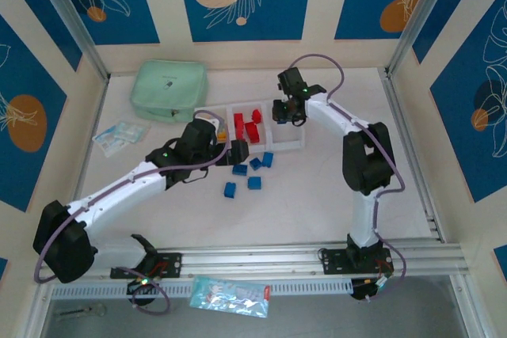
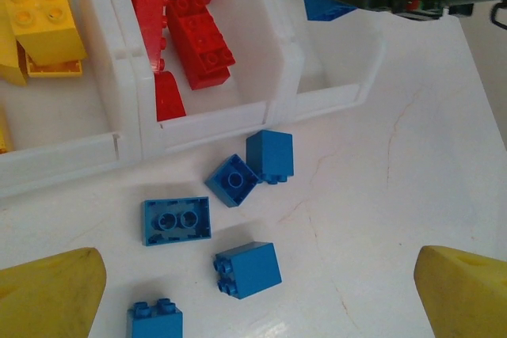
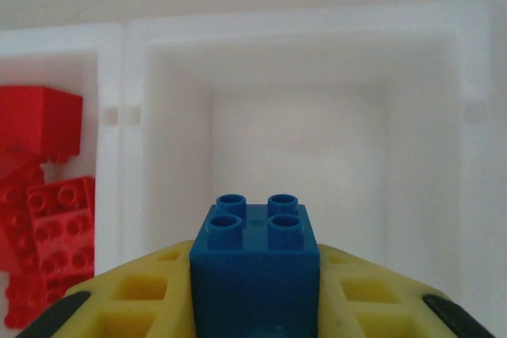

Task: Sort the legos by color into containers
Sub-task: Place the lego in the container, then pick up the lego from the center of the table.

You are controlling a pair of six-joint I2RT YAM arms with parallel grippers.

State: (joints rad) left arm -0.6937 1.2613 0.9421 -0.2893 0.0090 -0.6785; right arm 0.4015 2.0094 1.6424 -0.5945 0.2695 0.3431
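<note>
The white three-part tray (image 1: 290,146) lies mid-table. Yellow legos (image 2: 43,13) fill its left compartment and red legos (image 1: 247,126) its middle one. My right gripper (image 1: 288,110) hangs over the right compartment (image 3: 317,140), shut on a blue lego (image 3: 255,263) with its studs facing away. Several blue legos (image 1: 253,172) lie loose on the table in front of the tray, one of them (image 2: 247,269) just in front of my left gripper (image 2: 257,294). That gripper is wide open, with its yellow fingertips (image 2: 47,294) far apart and nothing between them.
A mint green pouch (image 1: 169,90) sits at the back left, with a small plastic packet (image 1: 120,136) to its front left. Another packet (image 1: 230,296) lies beyond the metal rail (image 1: 261,259) at the near edge. Walls close the table on three sides.
</note>
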